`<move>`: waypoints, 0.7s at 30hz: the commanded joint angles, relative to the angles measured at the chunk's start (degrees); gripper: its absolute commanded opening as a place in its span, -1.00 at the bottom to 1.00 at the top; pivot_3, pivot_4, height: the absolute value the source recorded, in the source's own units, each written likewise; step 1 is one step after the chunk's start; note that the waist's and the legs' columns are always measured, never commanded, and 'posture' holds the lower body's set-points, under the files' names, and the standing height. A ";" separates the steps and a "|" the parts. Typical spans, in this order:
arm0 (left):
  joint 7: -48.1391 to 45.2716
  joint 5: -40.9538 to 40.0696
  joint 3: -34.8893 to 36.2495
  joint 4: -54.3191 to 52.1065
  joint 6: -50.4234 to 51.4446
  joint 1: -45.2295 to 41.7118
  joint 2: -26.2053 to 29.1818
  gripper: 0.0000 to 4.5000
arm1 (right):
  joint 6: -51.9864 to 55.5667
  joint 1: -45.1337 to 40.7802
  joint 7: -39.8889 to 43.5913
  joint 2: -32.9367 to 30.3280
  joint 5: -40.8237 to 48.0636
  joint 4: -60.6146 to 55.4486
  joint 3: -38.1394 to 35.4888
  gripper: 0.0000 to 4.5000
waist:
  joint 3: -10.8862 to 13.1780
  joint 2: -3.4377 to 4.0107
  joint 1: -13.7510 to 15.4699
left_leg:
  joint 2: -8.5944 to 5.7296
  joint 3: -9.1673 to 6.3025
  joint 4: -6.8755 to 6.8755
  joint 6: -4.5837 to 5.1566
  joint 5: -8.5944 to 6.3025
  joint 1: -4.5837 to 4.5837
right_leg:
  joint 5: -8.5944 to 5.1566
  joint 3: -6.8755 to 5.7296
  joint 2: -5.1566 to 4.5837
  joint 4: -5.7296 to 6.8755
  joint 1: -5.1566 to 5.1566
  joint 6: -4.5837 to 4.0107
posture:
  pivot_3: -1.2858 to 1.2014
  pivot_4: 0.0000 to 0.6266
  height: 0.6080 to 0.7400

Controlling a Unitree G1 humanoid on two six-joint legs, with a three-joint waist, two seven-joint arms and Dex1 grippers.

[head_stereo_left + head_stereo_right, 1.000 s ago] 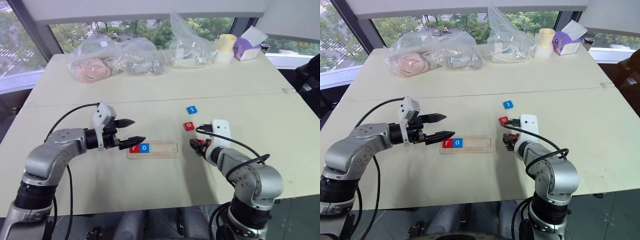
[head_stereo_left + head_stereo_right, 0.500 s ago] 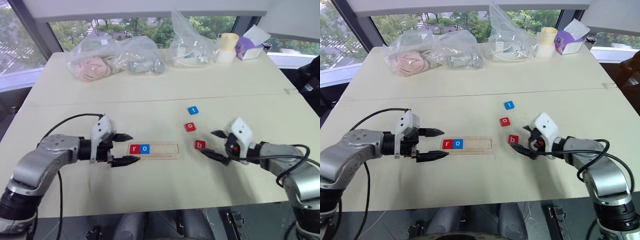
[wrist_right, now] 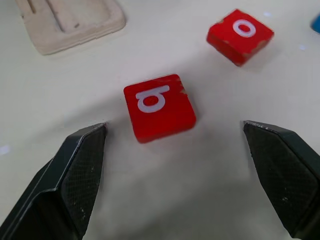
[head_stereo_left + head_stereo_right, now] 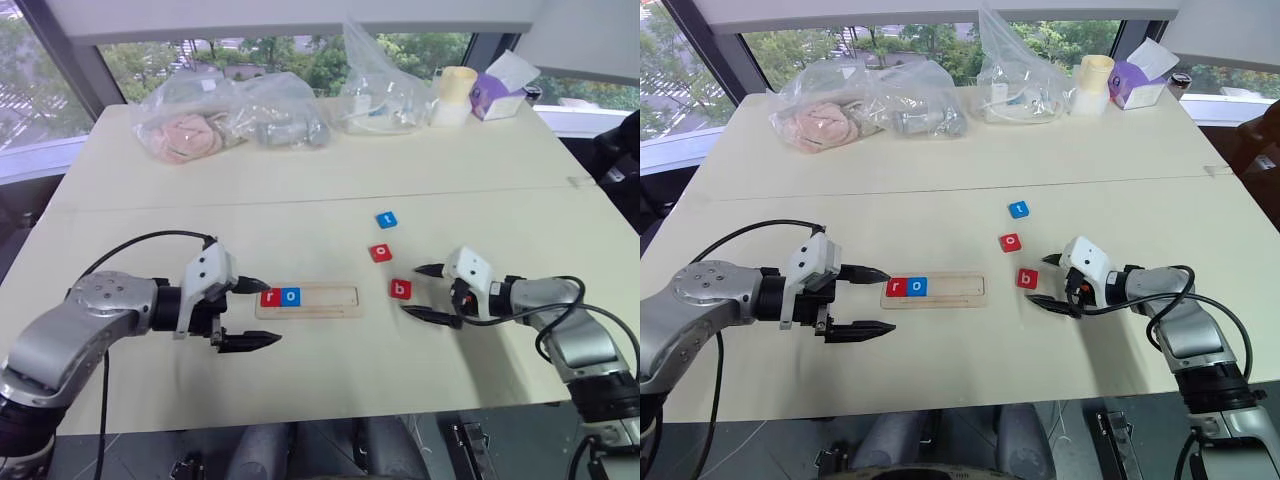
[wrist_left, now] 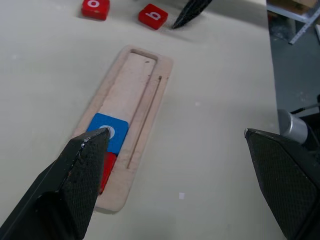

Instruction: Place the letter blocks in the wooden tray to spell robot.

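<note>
Both tools are spread and hold nothing: right tool (image 4: 426, 292) is near the b block (image 4: 400, 289), left tool (image 4: 257, 313) beside the tray (image 4: 325, 299).

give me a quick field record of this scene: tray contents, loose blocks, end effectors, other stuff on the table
tray: wooden tray holds red r block and blue o block at its left end; rest of groove empty
loose blocks: red b block, red o block, blue t block, all on table right of tray
left end effector: open, empty, beside tray's left end
right end effector: open, empty, just right of b block
far edge: plastic bags, cup, tissue box
</note>
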 commanded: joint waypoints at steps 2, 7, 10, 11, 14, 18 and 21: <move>0.64 -0.49 1.61 -0.33 -0.16 0.81 0.07 1.00 | -2.97 -0.64 0.34 0.88 -1.35 0.95 1.25 0.62 | -0.01 -0.01 -0.12 | 0.00 0.00 0.03 0.00 0.00 0.03 | 0.01 0.01 0.00 0.04 0.02 -0.01 | 0.03 -0.52 1.00; 0.44 0.43 2.68 1.70 -0.98 1.27 0.86 1.00 | -2.50 -1.61 0.72 -0.56 -2.69 -0.24 1.97 -0.47 | -0.01 -0.01 -0.08 | 0.02 0.00 0.05 -0.01 0.01 0.15 | 0.01 0.04 -0.02 0.11 0.10 -0.02 | 0.03 -0.52 1.00; 0.26 1.48 2.74 3.14 -1.93 1.39 1.33 1.00 | 1.33 -3.21 0.43 -0.13 -1.47 -4.12 2.19 -0.51 | -0.01 -0.01 -0.03 | 0.02 0.00 0.05 -0.01 0.01 0.17 | 0.01 0.04 -0.02 0.11 0.12 -0.02 | 0.03 -0.52 1.00; 0.21 1.75 3.03 3.73 -2.12 1.39 1.58 1.00 | 3.94 -4.51 0.48 0.39 -0.50 -6.38 2.57 -0.51 | -0.01 0.00 -0.03 | 0.02 0.00 0.03 -0.01 0.01 0.17 | 0.01 0.04 -0.02 0.10 0.11 -0.03 | 0.03 -0.52 1.00; -0.13 1.95 4.51 5.61 -2.32 1.45 2.43 1.00 | 12.38 -9.49 0.30 2.73 2.16 -12.41 4.49 -0.51 | 0.00 0.01 -0.44 | 0.04 0.01 0.00 -0.01 0.01 0.14 | 0.02 0.09 -0.02 0.13 0.00 -0.03 | 0.03 -0.52 1.00; -0.98 1.37 6.61 6.12 -1.30 3.24 4.37 1.00 | 22.17 -15.61 -1.13 6.93 0.53 -16.73 11.86 -0.51 | 0.00 -0.01 -0.18 | 0.09 -0.06 -0.05 -0.01 0.00 0.14 | 0.01 0.10 0.03 0.16 -0.05 -0.04 | 0.03 -0.52 1.00; -0.64 0.78 7.58 5.44 -1.14 4.31 4.62 1.00 | 25.05 -16.81 -1.74 9.29 -0.29 -19.27 16.61 -0.51 | -0.01 -0.01 0.21 | 0.06 -0.09 -0.09 -0.02 0.00 0.09 | 0.00 0.10 -0.01 0.09 -0.05 -0.04 | 0.03 -0.52 1.00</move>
